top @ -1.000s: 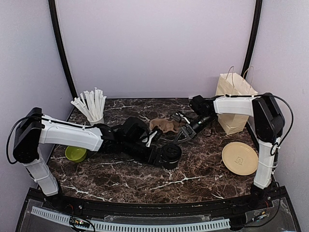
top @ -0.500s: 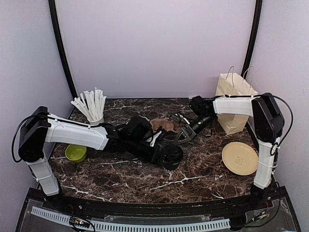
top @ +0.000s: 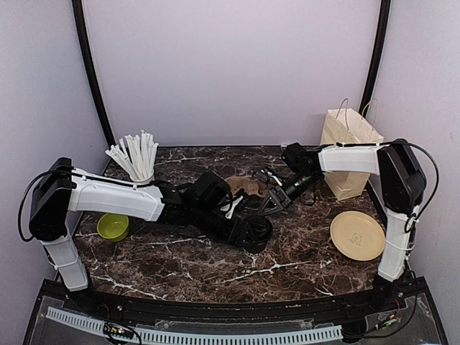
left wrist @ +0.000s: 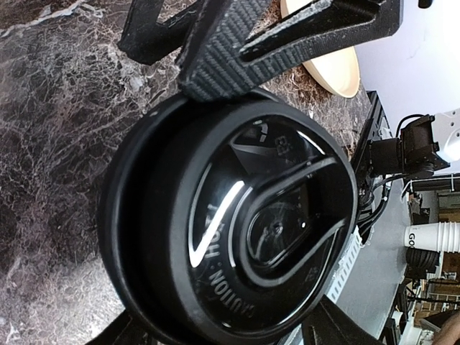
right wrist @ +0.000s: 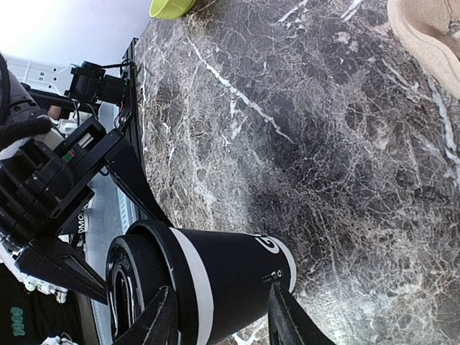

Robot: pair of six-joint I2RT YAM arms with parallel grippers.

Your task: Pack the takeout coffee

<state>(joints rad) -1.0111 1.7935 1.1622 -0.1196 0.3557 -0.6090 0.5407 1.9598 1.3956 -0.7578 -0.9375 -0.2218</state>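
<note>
The takeout coffee (top: 253,231), a black cup with a white band and a black lid, stands mid-table. My left gripper (top: 246,227) is part open around it. In the left wrist view the lid (left wrist: 244,223) fills the frame and hides most of my fingers (left wrist: 336,332). My right gripper (top: 275,199) is open just behind the cup. Its fingers show over the lid in the left wrist view (left wrist: 244,43). In the right wrist view the open right gripper (right wrist: 219,302) frames the cup's side (right wrist: 237,269), and I cannot tell whether it touches it.
A paper bag (top: 348,151) stands at the back right, with a tan plate (top: 357,235) in front of it. A brown crumpled piece (top: 244,185) lies behind the cup. A cup of white straws (top: 136,162) and a lime-green bowl (top: 113,228) are on the left.
My left arm has hardly moved. The cup has hardly shifted. My right gripper has barely moved.
</note>
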